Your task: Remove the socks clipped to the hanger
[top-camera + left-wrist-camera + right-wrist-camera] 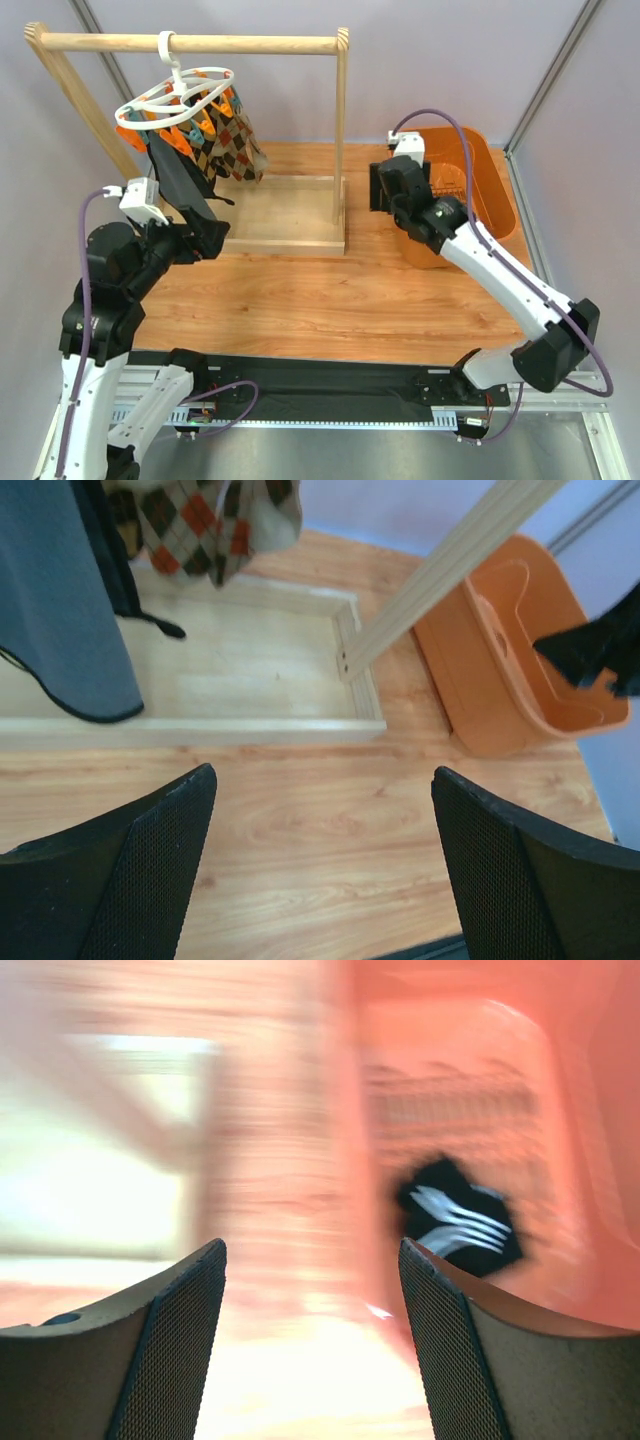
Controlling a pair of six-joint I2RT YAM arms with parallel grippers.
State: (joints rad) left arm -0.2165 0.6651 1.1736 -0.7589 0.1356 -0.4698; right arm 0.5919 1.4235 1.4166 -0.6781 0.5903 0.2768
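Observation:
The white ring hanger (175,95) hangs by its hook from the wooden rail, with orange and teal clips under it. At least three socks stay clipped to it: an argyle one, a plain grey one and a black one. My left gripper (205,240) (325,780) is open just below and in front of the grey sock, with only bare table between its fingers. My right gripper (385,190) (312,1260) is open at the left wall of the orange basket (490,170). A black sock with white stripes (460,1218) lies inside the basket; that view is blurred.
The wooden rail frame (190,42) stands on a shallow wooden base tray (285,215) (250,675), its right post (341,120) between the socks and the basket. The basket (500,680) sits at the right rear of the table.

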